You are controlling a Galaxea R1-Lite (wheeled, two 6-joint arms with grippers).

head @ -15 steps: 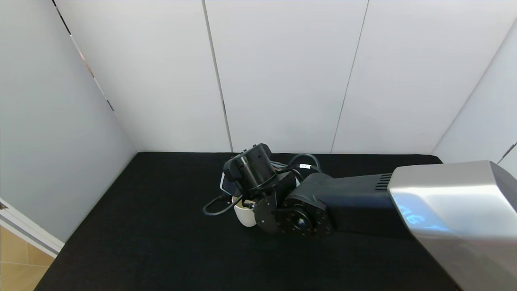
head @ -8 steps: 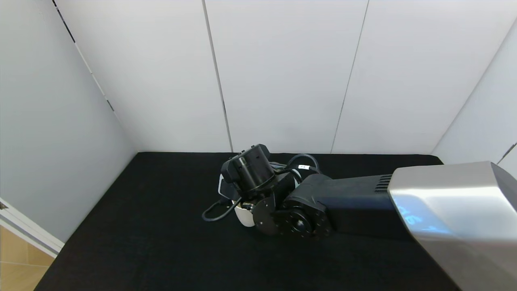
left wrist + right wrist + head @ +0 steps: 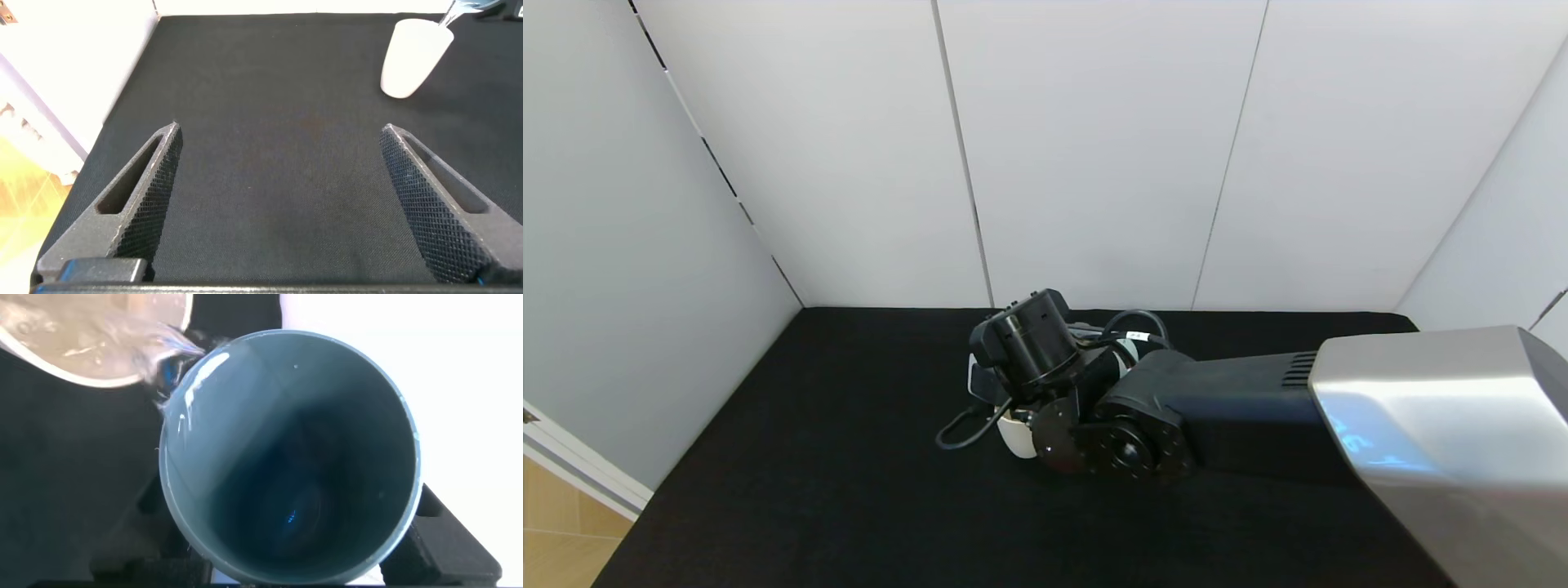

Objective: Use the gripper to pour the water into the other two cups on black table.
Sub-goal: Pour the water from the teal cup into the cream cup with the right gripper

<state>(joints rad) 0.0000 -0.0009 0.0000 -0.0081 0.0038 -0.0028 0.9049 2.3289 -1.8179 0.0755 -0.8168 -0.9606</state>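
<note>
The right gripper [image 3: 1013, 384], a black arm end over the middle of the matte black table [image 3: 809, 490], holds a tilted teal-green tumbler [image 3: 290, 457] clamped between its fingers. Clear water [image 3: 122, 339] streams over the teal rim into the cream-beige matte tumbler [image 3: 1015, 433], which stands upright on the cloth just below the wrist. The left gripper [image 3: 282, 204] hovers well above the table well apart from the beige tumbler, its textured fingers [image 3: 151, 188] spread wide and holding nothing
</note>
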